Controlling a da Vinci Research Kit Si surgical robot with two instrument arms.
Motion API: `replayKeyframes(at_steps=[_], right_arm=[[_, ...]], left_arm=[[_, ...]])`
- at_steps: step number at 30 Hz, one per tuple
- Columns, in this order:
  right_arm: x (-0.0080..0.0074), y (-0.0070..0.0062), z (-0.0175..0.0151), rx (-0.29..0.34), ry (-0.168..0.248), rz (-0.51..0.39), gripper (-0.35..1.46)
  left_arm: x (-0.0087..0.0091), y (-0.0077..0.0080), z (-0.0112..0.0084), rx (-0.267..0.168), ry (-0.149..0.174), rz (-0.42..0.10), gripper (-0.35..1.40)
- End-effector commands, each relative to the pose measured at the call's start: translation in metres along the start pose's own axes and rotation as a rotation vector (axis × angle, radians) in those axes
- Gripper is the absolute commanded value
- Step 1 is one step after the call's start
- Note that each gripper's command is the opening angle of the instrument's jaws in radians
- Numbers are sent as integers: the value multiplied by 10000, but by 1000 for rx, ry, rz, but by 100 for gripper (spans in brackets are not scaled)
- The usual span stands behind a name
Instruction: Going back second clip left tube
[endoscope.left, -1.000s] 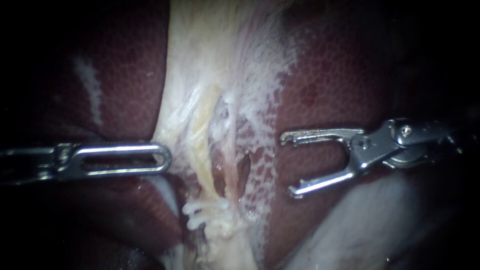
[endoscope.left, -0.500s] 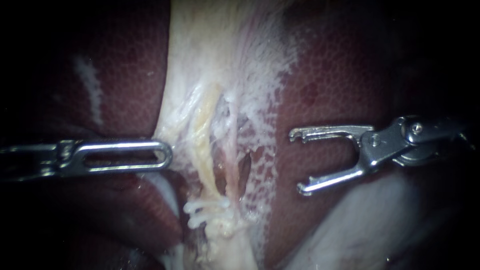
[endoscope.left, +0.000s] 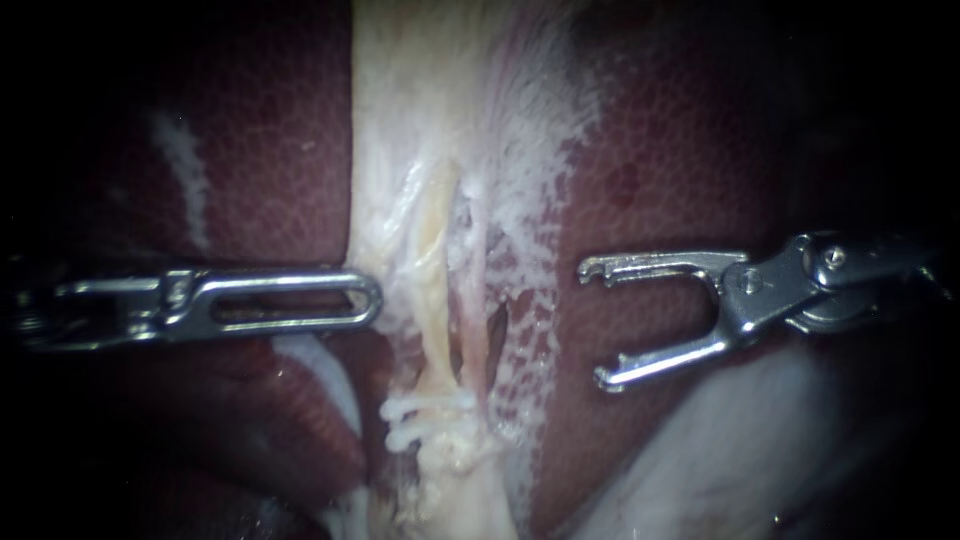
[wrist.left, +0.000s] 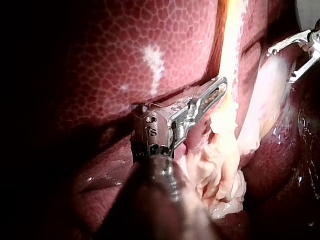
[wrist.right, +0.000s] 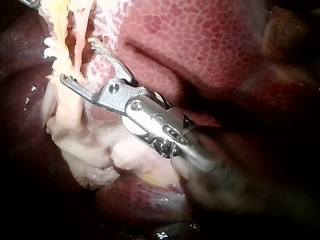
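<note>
In the endoscope view two thin tubes run down the pale tissue between dark red liver (endoscope.left: 270, 150) lobes: a yellowish left tube (endoscope.left: 434, 290) and a pinker right tube (endoscope.left: 470, 320). White clips (endoscope.left: 428, 412) cross the left tube lower down. My left instrument (endoscope.left: 372, 298) lies level from the left, its slotted jaws shut on the pale tissue's edge beside the left tube. My right instrument (endoscope.left: 598, 325) stands to the right of the tubes, clear of them, jaws open and empty. The right wrist view shows those open jaws (wrist.right: 79, 60) beside the tubes (wrist.right: 64, 30).
Mottled liver (endoscope.left: 680, 170) lies behind the right instrument, and pale gallbladder tissue (endoscope.left: 720, 450) below it. In the left wrist view the left instrument (wrist.left: 218, 89) touches the pale strand (wrist.left: 231, 45), with lumpy pale tissue (wrist.left: 220, 170) beside its shaft and the right instrument (wrist.left: 295, 50) beyond.
The left instrument has moved right, and the pale tissue edge went with it, so the tubes stand straighter. The right instrument drew back to the right, then held still, jaws open.
</note>
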Motion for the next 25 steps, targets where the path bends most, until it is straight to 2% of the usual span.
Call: replayKeyframes(at_steps=[1, 25], right_arm=[[0, 0, 0, 0, 0, 0, 60], [2, -1, -3, 1, 0, 1, 60]], left_arm=[[0, 0, 2, -1, 1, 1, -35], [6, 3, 7, -2, 13, 4, -35]])
